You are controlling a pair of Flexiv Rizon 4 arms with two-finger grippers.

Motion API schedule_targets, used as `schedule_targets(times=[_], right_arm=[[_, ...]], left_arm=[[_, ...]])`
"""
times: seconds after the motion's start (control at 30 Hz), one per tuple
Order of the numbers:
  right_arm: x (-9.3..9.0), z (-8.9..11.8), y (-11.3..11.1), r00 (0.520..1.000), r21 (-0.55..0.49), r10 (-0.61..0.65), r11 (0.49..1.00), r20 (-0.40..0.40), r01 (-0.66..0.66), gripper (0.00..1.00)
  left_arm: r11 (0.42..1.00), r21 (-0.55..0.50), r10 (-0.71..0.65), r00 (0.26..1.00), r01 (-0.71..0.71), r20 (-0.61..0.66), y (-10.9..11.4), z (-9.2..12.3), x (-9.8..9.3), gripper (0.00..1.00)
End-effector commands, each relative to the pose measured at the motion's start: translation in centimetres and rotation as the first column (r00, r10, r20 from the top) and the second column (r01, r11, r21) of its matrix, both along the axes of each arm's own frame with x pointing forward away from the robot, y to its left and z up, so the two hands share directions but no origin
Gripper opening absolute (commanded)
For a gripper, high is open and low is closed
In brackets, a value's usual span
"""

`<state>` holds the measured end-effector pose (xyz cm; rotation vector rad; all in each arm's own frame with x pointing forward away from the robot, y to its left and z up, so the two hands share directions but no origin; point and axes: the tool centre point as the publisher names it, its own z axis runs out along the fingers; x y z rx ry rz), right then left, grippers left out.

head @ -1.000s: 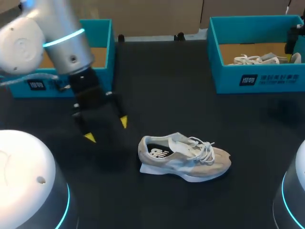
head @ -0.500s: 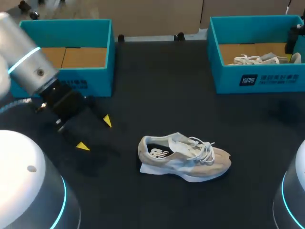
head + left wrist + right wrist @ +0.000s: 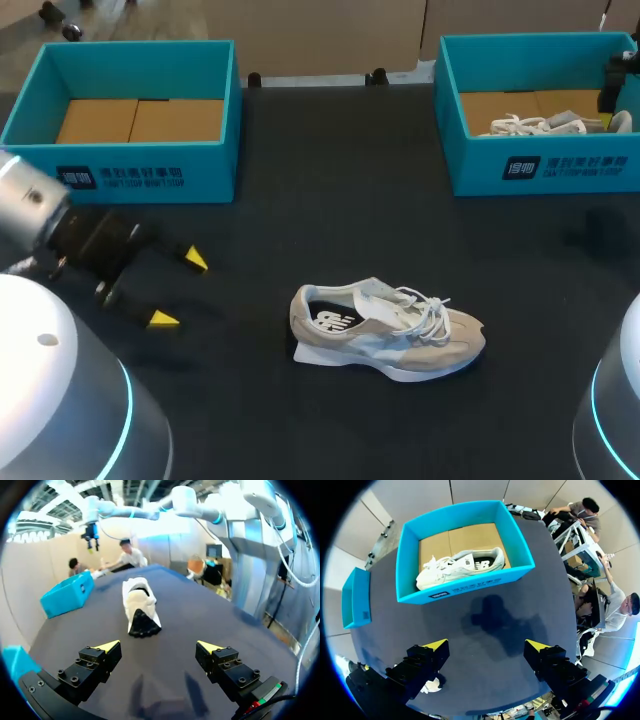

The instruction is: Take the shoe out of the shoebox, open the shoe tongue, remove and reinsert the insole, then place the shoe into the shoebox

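Shoe (image 3: 388, 338) is laid on its sole on the black table (image 3: 330, 200), toe to the right. Well to the shoe's left, the left gripper (image 3: 178, 290) is held with fingers spread and empty. The right gripper (image 3: 486, 645), likewise spread and empty, is faced toward the shoebox (image 3: 465, 587) beyond the shoe's toe, where a second shoe (image 3: 460, 566) is kept.

Black table (image 3: 340, 200), matte top. Teal cardboard box (image 3: 560, 170) sat at its far right corner, open-topped, black label print on the front wall, brown cardboard floor. Inside it lay a second sneaker (image 3: 460, 566), white and grey with loose white laces, close behind the front wall, running along it. One small dark fitting (image 3: 253, 78) and another (image 3: 377, 75) sat on the table's far edge, well apart.
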<state>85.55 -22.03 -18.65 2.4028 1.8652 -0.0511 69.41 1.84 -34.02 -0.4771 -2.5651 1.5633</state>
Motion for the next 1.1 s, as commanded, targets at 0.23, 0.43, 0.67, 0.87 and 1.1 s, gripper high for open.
schedule_targets(times=[0.23, 0.43, 0.67, 0.87, 1.1], right_arm=[[0.0, 0.0, 0.0, 1.0, 0.0, 0.0, 1.0, 0.001, 0.0, 1.0], [0.0, 0.0, 0.0, 1.0, 0.0, 0.0, 1.0, 0.001, 0.0, 1.0], [0.0, 0.0, 0.0, 1.0, 0.0, 0.0, 1.0, 0.001, 0.0, 1.0], [0.0, 0.0, 0.0, 1.0, 0.0, 0.0, 1.0, 0.001, 0.0, 1.0], [0.0, 0.0, 0.0, 1.0, 0.0, 0.0, 1.0, 0.001, 0.0, 1.0]], left_arm=[[0.944, -0.314, 0.06, 0.987, -0.106, -0.15, 1.1, -3.0, 1.0, 1.0], [0.957, -0.264, 0.088, 0.986, -0.123, -0.141, 0.7, -2.2, 0.7, 1.0], [0.959, -0.233, 0.126, 0.98, -0.16, -0.155, -0.3, -2.0, 0.1, 1.0], [0.956, -0.221, 0.161, 0.974, -0.194, -0.162, -2.1, -2.2, -0.6, 1.0], [0.95, -0.215, 0.193, 0.966, -0.228, -0.171, -5.3, -3.5, -0.9, 1.0]])
